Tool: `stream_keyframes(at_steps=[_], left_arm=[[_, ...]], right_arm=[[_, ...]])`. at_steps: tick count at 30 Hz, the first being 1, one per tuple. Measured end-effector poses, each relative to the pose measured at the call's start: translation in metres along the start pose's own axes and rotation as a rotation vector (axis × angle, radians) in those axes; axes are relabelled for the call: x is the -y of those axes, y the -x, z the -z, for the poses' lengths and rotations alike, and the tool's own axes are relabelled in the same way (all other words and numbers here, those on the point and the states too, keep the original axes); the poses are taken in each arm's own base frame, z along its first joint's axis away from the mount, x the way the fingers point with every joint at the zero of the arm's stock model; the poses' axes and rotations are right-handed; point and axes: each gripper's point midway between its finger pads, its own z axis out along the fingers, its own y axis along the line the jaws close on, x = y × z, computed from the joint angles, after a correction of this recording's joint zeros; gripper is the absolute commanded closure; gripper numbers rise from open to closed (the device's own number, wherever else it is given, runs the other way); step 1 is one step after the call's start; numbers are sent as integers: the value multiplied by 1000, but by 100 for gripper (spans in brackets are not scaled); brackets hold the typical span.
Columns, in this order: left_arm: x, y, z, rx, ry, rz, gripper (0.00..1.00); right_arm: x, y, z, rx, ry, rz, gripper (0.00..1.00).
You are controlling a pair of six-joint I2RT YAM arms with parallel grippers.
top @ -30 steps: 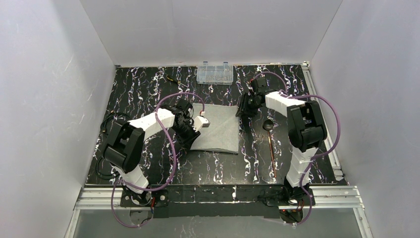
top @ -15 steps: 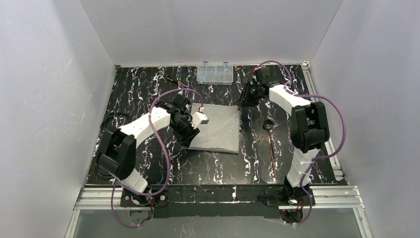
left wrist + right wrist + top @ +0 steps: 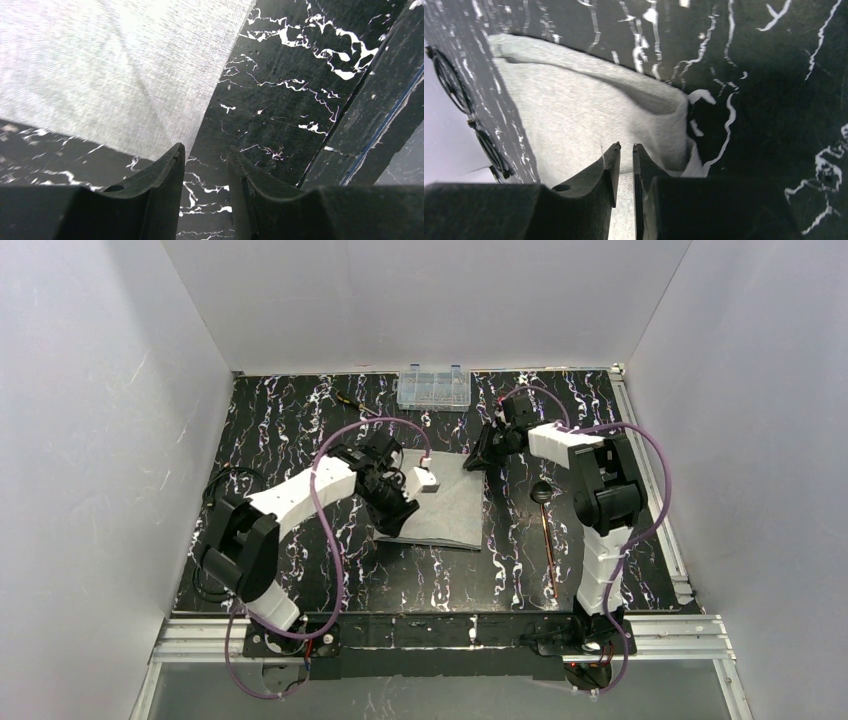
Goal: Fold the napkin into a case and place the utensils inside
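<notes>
The napkin (image 3: 445,502) lies spread at mid-frame on the worktop (image 3: 300,420) in the top view, which hides how the jaws stand. The left wrist view shows the left jaws apart and empty at lower centre, the napkin's near corner just beside one tip. Farther off, the right wrist view shows the right jaws almost closed over its rumpled far corner, any pinch impossible to tell.

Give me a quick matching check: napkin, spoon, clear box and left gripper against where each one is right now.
1 napkin
2 spoon
3 clear box
4 left gripper

A far edge of the table
B lying right of the napkin
C open, at the napkin's near-left corner
D spread out mid-table

Pairs: 1-D, 2-B, 3-A, 4-C
</notes>
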Motion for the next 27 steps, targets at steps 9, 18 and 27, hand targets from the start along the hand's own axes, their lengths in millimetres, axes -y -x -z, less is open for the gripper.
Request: stream_keyframes(at_steps=[9,18,27], left_arm=[[-2,-32,-43,-96,-25,4,69],[-6,-46,-52,-122,-11,-16,70],[-14,-39,-42,-134,41,-14,62]], right_arm=[[10,-6,-19,-40,53,-65,80],[7,-6,-22,-41,88,-70,79],[6,-4,-18,-30,75,-64,61]])
